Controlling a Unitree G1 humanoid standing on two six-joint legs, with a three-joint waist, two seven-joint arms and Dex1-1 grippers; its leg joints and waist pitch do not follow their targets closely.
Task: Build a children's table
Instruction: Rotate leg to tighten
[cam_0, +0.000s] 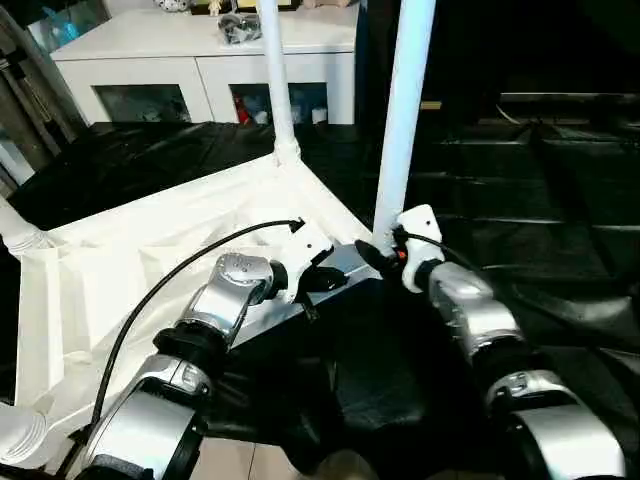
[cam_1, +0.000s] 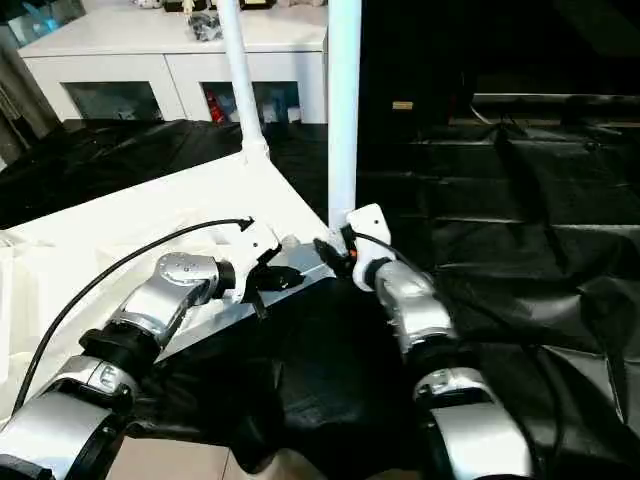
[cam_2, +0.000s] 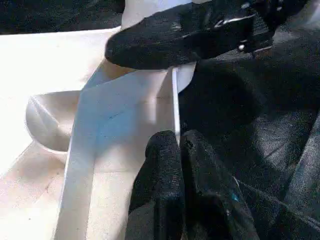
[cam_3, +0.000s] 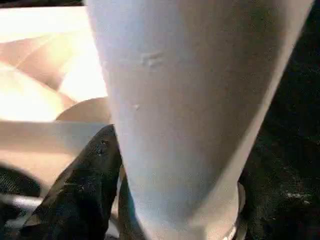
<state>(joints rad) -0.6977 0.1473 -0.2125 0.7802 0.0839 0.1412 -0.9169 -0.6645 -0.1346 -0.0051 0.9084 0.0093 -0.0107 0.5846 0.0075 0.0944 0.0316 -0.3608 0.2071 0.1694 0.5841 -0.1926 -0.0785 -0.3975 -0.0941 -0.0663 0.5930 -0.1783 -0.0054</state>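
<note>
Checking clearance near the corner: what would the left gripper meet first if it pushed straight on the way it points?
Probably the right gripper, which lies across its path just past the tabletop rim the left gripper pinches. The standing leg rises right behind; depth is uncertain.

White ribbed tabletop (cam_0: 150, 260) lies underside up; two white tubular legs (cam_0: 403, 120) (cam_0: 276, 80) stand upright in corner sockets

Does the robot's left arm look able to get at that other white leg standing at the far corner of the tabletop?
Probably not right now. The left gripper is shut on the tabletop near edge, and the far leg stands well beyond it, though nothing blocks the way.
</note>
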